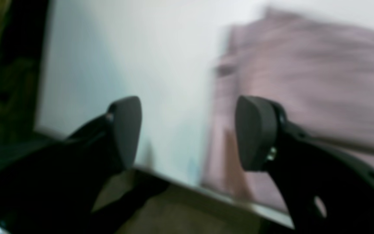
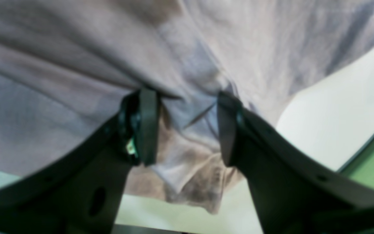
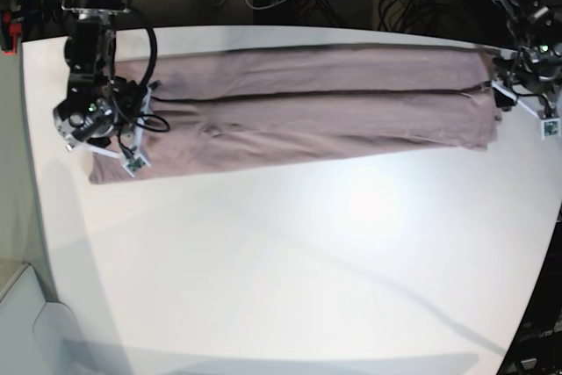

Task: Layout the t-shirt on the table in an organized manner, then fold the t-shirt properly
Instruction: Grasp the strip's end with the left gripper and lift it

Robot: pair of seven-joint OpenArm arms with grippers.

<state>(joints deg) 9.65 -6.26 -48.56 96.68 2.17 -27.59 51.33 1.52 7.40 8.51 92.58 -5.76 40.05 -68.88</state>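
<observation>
The left wrist view is motion-blurred; the base view is bright, with glare on the desk (image 3: 351, 208) and bowed edges.

The t-shirt (image 3: 299, 116) lies folded into a long band across the far part of the worktop (image 3: 290, 261). The right tool (image 3: 123, 142) sits over its left end, the left tool (image 3: 527, 98) beside its right end, at the worktop's edge.
</observation>
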